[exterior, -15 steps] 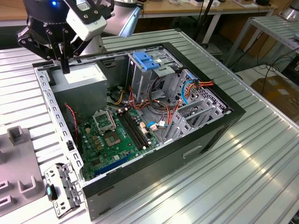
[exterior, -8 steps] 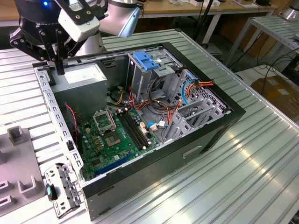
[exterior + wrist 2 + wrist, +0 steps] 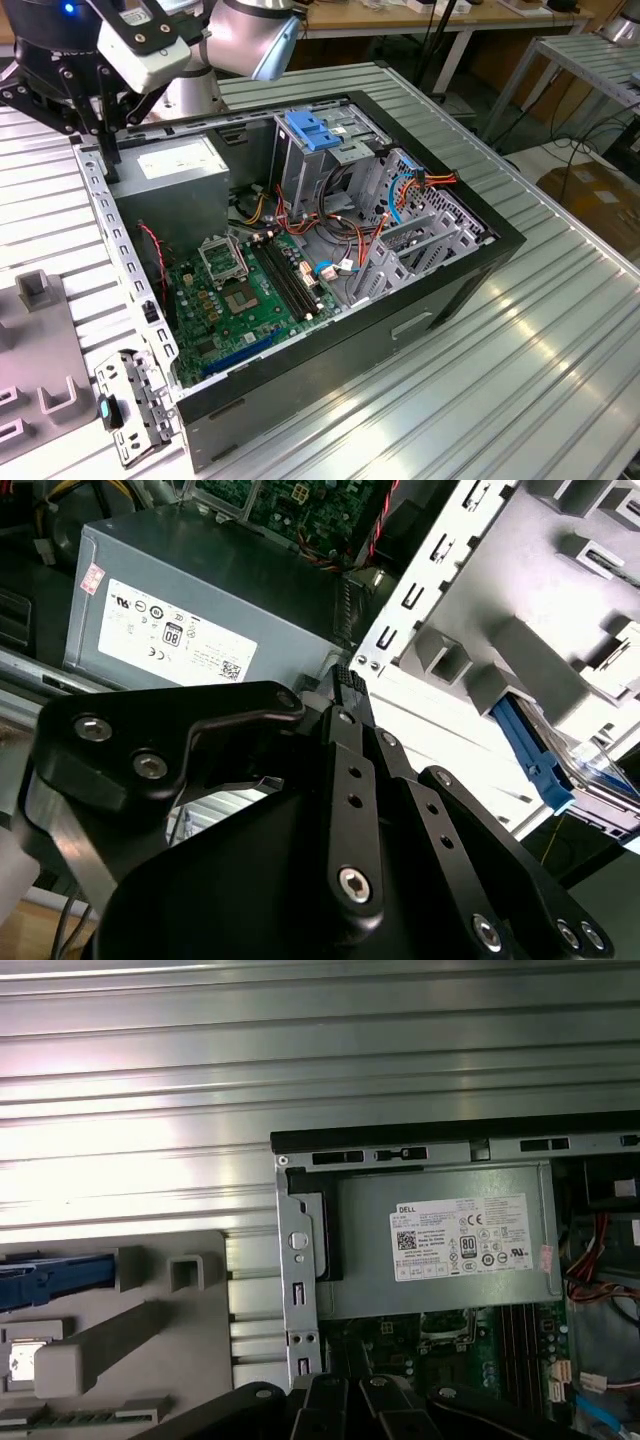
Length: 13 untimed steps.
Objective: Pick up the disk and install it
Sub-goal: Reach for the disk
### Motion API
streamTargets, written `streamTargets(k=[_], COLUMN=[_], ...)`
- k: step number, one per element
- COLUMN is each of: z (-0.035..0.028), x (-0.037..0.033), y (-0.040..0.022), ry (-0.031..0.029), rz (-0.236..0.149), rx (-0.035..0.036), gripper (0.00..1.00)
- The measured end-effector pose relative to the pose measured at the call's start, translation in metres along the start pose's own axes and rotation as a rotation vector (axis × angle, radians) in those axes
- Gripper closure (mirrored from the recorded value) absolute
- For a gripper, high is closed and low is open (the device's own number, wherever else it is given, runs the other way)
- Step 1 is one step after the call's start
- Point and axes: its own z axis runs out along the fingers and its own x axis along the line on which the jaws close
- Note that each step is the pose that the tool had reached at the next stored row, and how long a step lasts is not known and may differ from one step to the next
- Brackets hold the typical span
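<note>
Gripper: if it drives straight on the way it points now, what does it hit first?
Probably the case's edge rail beside the power supply; the gripper points at that seam, though depth is unclear.

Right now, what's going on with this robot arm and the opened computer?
The Universal Robots arm's black gripper hangs above the corner of the open black computer case, near the grey metal power supply box. The silver-grey disk with blue side rails sits in the grey plastic holder on the ribbed metal table, not yet picked up.
</note>
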Motion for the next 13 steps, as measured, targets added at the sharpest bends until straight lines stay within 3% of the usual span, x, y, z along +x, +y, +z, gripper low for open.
streamTargets(k=[13], z=[-0.0004], x=[0.0193], y=[-0.0015], ry=[0.0015], rz=[0.0], rx=[0.0001], gripper=[0.89])
